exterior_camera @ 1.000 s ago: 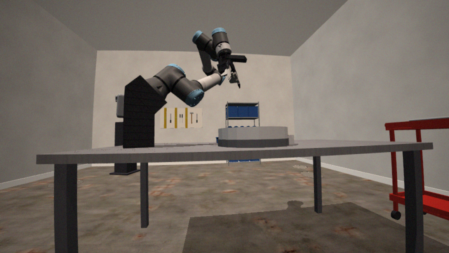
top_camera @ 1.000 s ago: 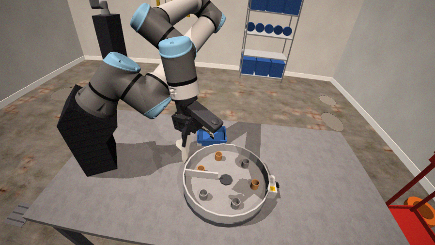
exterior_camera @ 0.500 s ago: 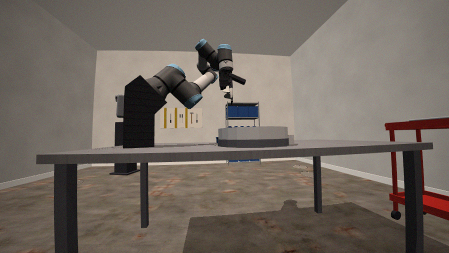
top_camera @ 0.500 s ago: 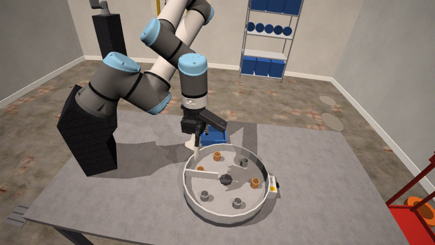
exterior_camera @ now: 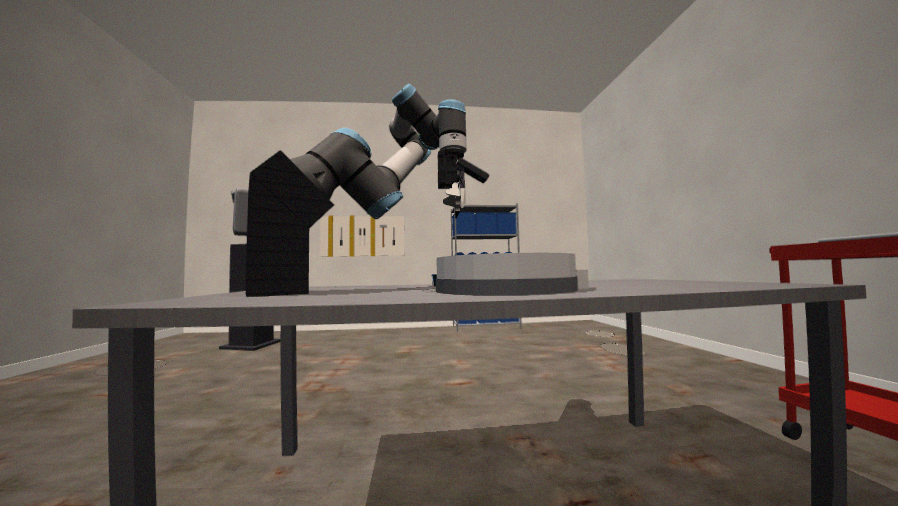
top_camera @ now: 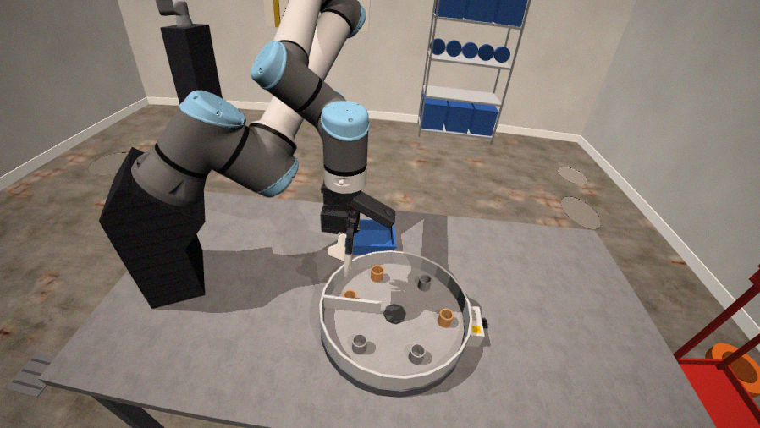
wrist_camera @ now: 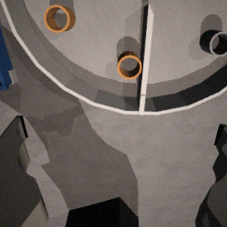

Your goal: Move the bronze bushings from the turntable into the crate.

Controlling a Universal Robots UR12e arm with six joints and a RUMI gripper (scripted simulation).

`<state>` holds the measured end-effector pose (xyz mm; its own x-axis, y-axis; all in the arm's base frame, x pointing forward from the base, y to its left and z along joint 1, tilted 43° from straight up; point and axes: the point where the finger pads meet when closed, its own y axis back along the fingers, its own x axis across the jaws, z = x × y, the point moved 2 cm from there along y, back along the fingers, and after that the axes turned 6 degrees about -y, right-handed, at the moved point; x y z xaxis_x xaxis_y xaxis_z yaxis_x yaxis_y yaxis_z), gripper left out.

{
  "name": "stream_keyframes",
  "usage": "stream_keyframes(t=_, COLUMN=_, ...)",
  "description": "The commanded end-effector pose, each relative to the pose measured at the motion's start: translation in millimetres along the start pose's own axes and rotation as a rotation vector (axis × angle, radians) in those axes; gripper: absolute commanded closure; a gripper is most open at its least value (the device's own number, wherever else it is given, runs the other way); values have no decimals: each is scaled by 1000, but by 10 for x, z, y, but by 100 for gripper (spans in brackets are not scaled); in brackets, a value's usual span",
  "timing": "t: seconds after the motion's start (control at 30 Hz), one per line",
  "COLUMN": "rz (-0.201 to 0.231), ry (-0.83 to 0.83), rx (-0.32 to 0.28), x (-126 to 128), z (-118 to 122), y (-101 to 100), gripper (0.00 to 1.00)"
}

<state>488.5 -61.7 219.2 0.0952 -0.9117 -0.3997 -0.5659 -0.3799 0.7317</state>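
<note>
Bronze bushings, three in sight, all on the turntable (top_camera: 393, 380) (exterior_camera: 506, 267) (wrist_camera: 86, 100). In the top view, one bushing near the back wall (top_camera: 377, 277) (wrist_camera: 70, 20), one bushing beside the divider (top_camera: 349, 293) (wrist_camera: 122, 63), partly hidden behind this same white divider (top_camera: 352, 303) (wrist_camera: 146, 59), and one bushing at the right side (top_camera: 445, 321). Among them, three steel bushings (top_camera: 425, 283) (top_camera: 359, 348) (top_camera: 416, 357), to be left in place. Behind the turntable, on the table (top_camera: 531, 319) (exterior_camera: 377, 308) (wrist_camera: 167, 180), the blue crate (top_camera: 375, 249) (exterior_camera: 434, 279) (wrist_camera: 4, 59), partly covered by the gripper (top_camera: 343, 260) (exterior_camera: 456, 204) (wrist_camera: 122, 122); no bronze visible in the part shown.

In the exterior view, jaws pointing down, well above the turntable wall. Bushings hidden by this wall.

In the wrist view, jaws released and wide apart, with nothing between them. Two bronze bushings ahead, beyond the rim; one steel ring at the edge of the view, on the other side of the divider.

Step in hand, by judgement: approach to the first pick, probably of one of these two bronze pieces. For the next move, advance over the rim, centre on one bushing, then descend straight and close gently. Near the divider, risk of touching it with a jaw; better to choose the grasp direction with care.
</note>
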Motion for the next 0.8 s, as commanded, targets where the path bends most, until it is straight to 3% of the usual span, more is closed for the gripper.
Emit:
stream_keyframes(t=0.0, rz=-1, ry=13, rx=-4, x=-28, z=5, y=-17, gripper=0)
stream_keyframes(t=0.37, rz=-1, ry=13, rx=-5, x=-29, z=5, y=-17, gripper=0)
stream_keyframes(t=0.4, rz=-1, ry=13, rx=-5, x=-29, z=5, y=-17, gripper=94)
stream_keyframes(t=0.77, rz=-1, ry=13, rx=-5, x=-29, z=5, y=-17, gripper=94)
